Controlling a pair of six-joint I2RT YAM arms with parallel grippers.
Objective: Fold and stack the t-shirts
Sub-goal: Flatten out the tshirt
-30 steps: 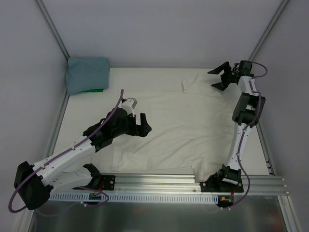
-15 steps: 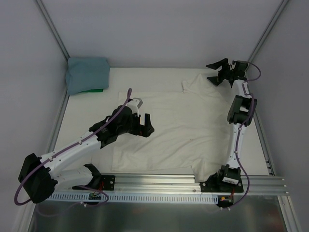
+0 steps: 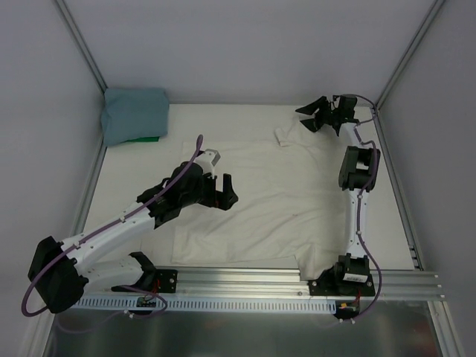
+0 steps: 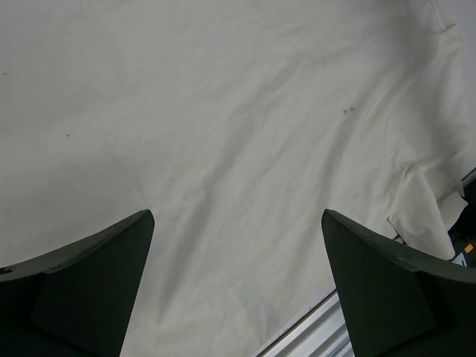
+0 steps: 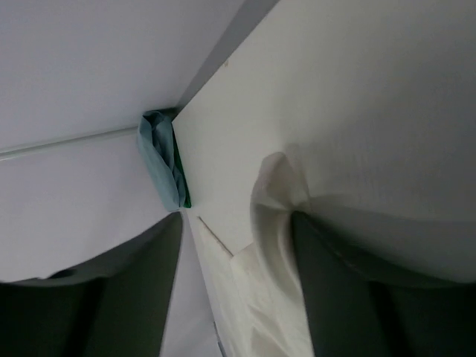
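Observation:
The cream t-shirt (image 3: 275, 201) lies spread flat over the white table, its far right sleeve (image 3: 286, 135) bunched up. The teal-blue t-shirt (image 3: 134, 115) sits folded in the back left corner. My left gripper (image 3: 223, 196) hovers open over the left part of the cream shirt; in the left wrist view mostly smooth cream cloth (image 4: 223, 111) lies between and beyond its wide-apart fingers (image 4: 236, 216). My right gripper (image 3: 306, 117) is at the far right sleeve. In the right wrist view the sleeve's crumpled cloth (image 5: 271, 186) stands between its two parted fingers (image 5: 236, 216).
Something green (image 3: 145, 139) lies under the teal shirt. Grey walls close the back and both sides. A metal rail (image 3: 245, 281) with the arm bases runs along the near edge; the cream shirt's hem reaches it (image 4: 320, 335). The teal shirt also shows far off (image 5: 158, 160).
My right gripper swung left onto the far sleeve, pushing it leftward into a bunch, and its jaws narrowed. The left arm shifted slightly right early on, then held still.

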